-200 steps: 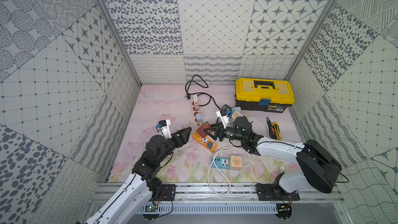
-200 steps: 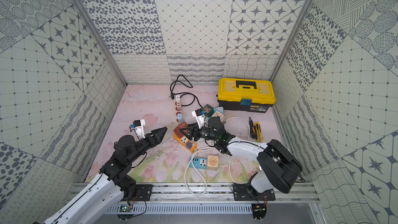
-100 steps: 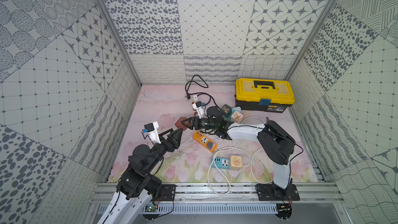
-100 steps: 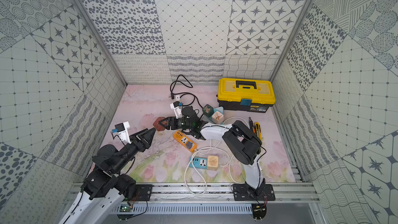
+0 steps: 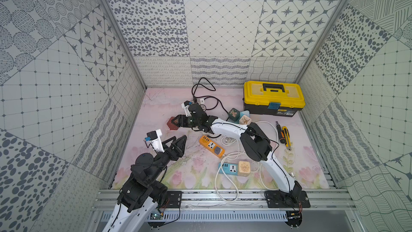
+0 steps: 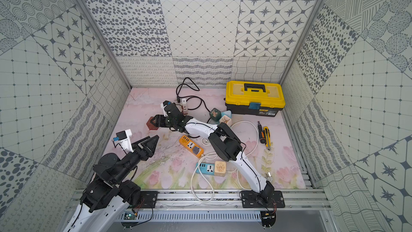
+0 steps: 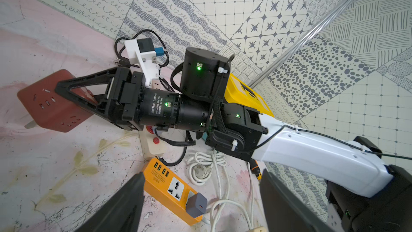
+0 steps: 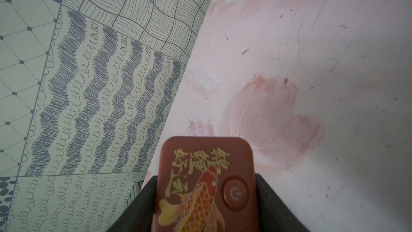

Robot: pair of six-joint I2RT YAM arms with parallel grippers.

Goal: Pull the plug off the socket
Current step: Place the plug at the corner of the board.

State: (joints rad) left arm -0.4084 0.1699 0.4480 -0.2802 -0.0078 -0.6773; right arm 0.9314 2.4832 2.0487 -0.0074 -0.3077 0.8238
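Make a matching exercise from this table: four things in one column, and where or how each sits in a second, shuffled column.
1. red socket cube
2. grey charger
3. beige cube adapter
4. yellow toolbox

A. plugged into the blue power strip
B. lid shut, by the back wall
C. clamped in the right gripper
D. plugged into the orange power strip

Pairs: 1-C, 2-D, 3-A, 4-B

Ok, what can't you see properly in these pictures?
White power strip: both top views, mostly under the right arm.
Red cube: right wrist view, lower part cut off by the edge.
Toolbox label: top views, too small to read.
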